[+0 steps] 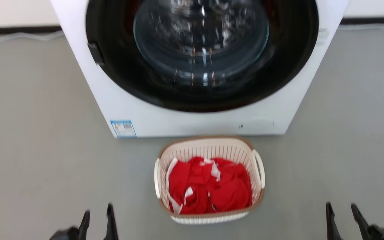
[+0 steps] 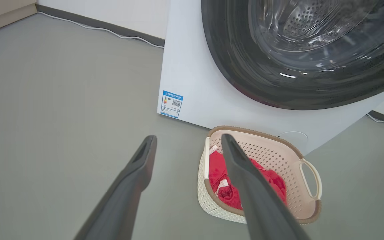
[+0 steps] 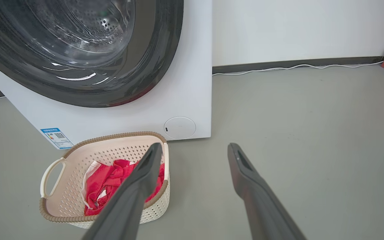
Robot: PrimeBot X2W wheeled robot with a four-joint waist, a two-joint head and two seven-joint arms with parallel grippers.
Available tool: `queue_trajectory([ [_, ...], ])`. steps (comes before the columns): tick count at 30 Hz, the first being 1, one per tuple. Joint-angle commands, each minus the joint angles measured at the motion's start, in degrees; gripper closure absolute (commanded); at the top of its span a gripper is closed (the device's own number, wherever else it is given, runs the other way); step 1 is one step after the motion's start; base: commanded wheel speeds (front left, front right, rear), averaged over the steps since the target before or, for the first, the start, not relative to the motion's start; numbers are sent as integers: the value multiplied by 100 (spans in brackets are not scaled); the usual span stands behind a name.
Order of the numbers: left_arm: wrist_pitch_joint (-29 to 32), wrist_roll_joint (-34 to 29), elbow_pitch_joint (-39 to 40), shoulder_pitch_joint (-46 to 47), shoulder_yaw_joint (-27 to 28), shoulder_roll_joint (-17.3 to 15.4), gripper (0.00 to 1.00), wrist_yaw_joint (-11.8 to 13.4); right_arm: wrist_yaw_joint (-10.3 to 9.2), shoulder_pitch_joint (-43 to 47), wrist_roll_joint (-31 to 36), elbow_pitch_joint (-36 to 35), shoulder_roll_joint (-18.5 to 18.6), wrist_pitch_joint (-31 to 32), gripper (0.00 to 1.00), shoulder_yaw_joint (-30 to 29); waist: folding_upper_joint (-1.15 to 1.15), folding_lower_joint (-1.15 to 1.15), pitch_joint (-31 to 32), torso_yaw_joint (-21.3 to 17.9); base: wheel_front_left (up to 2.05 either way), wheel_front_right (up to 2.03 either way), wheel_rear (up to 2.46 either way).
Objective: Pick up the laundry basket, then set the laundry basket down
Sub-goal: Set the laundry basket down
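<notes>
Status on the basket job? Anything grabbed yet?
Done: nothing visible. The laundry basket sits on the floor in front of the washing machine, with red clothes inside.
In hand: the approach. The left gripper and right gripper are open and empty, one on each side of the basket and apart from it.
Left: grasp, lift, set down.

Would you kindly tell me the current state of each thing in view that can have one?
laundry basket: upright on the floor, loaded, unheld.
red clothes: crumpled inside the laundry basket.
washing machine door: looks shut.
left gripper: open, empty, clear of the basket.
right gripper: open, empty, clear of the basket.
</notes>
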State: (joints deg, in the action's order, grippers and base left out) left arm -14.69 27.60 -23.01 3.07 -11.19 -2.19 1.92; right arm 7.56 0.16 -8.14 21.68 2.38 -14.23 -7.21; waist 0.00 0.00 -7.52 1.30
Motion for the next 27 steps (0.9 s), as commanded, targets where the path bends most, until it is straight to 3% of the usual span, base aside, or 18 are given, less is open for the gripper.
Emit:
queue_trajectory([
  [1,-30,-122,230,-163,271,-69,0,-80,-8,135,29,-197,50,-77,0,98,0,0,413,18,0,0,0],
  [9,-30,-191,681,-860,511,-69,0,-221,-8,663,103,-646,50,-77,0,137,0,0,914,-26,0,0,0],
  [27,-30,-184,1076,-1175,553,-69,0,-211,-8,841,71,-985,50,-77,0,258,0,0,1105,-146,0,0,0],
])
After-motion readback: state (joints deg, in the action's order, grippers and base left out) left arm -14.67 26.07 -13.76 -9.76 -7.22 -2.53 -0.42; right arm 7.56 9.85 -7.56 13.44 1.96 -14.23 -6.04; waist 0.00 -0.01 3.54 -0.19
